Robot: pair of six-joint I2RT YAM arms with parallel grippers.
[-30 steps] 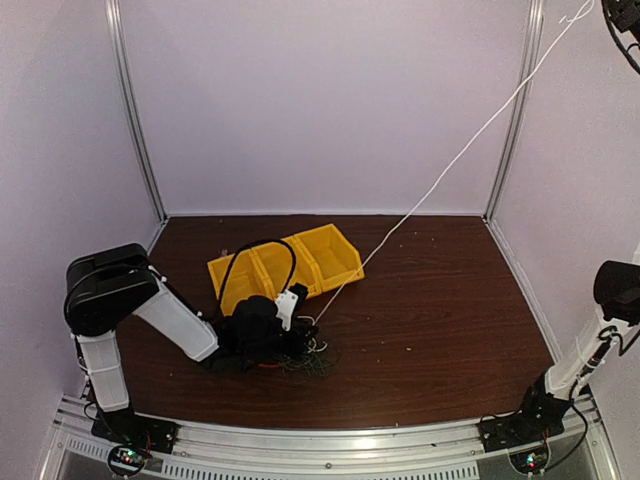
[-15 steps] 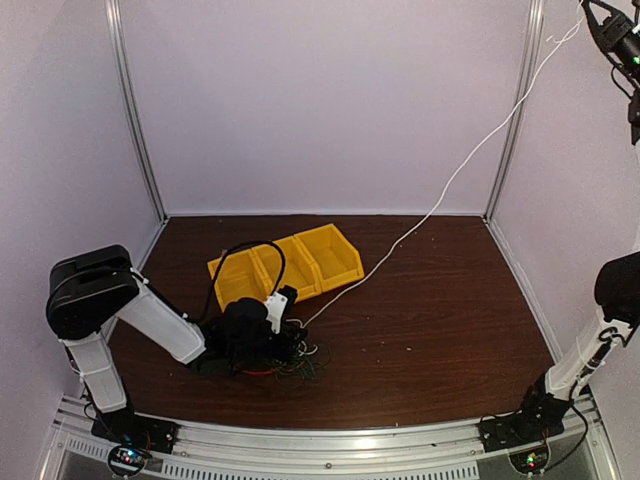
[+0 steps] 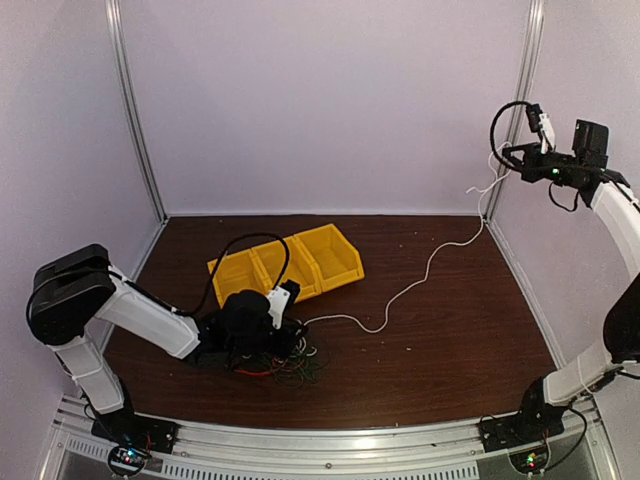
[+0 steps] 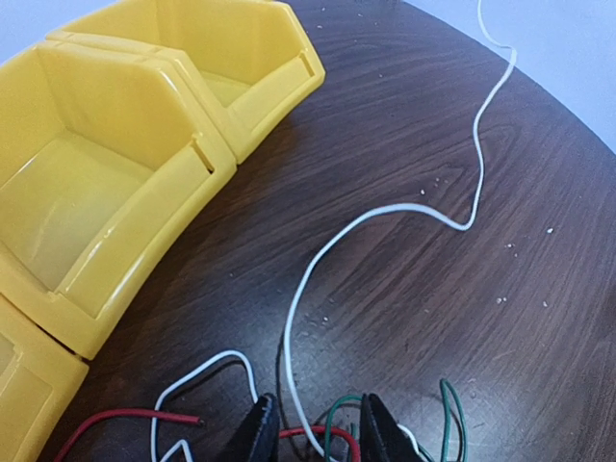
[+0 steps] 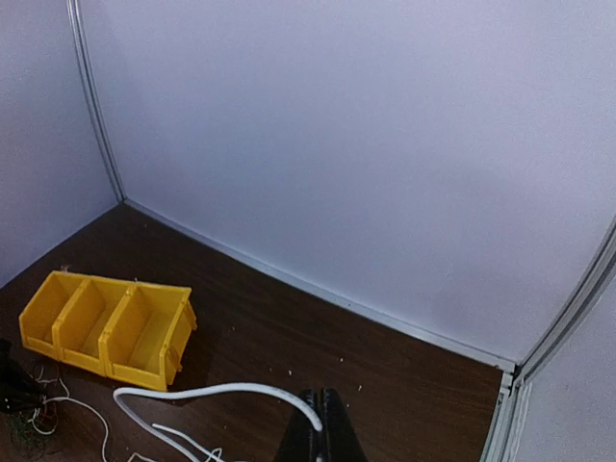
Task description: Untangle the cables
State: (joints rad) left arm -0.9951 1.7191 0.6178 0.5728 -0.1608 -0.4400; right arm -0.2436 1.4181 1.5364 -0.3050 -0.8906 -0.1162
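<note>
Gripping the white cable (image 5: 221, 389) at two o'clock, the right fingers (image 5: 334, 438) are lowering it slack, without dragging the tangle (image 3: 288, 362) out from between the parted left fingers (image 4: 258, 431)

Dark wood-grain table (image 3: 450, 330) I work on, under the yellow bin row (image 3: 343, 268). Pale lilac back wall (image 3: 320, 100) behind the bins. Metal corner posts (image 3: 137, 110) behind them, on both sides. Slotted aluminium rail (image 3: 330, 438) before them, nearest me.
</note>
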